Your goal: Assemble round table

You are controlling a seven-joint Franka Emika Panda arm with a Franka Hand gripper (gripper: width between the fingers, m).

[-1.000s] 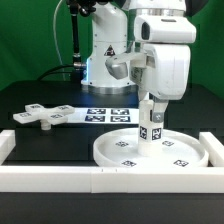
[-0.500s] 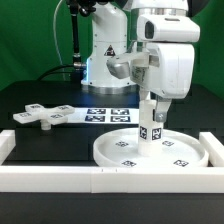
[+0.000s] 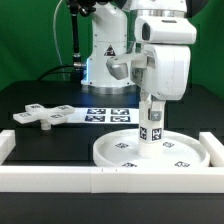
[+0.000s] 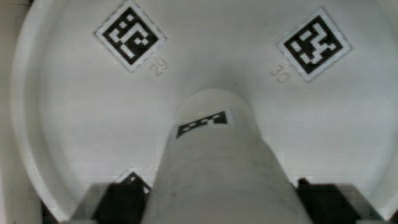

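The gripper point(image 3: 151, 104) points straight down, and its two fingers point(image 4: 121, 196) are pinched on either side of the short cylindrical leg point(image 3: 150, 128), near the leg's upper end. The leg stands upright, and its lower end meets the middle of the large round disc point(image 3: 112, 154); whether it is seated there cannot be told. The wrist view looks down along the leg point(image 4: 221, 150) to the disc's point(image 4: 71, 120) floor, which carries square tags point(image 4: 134, 35). The disc lies on the black table point(image 3: 30, 95), just behind the front border rail point(image 3: 90, 181). The marker board point(image 3: 104, 115) lies beyond it. The cross-shaped base point(image 3: 38, 114) lies flat, well apart toward the exterior view's left
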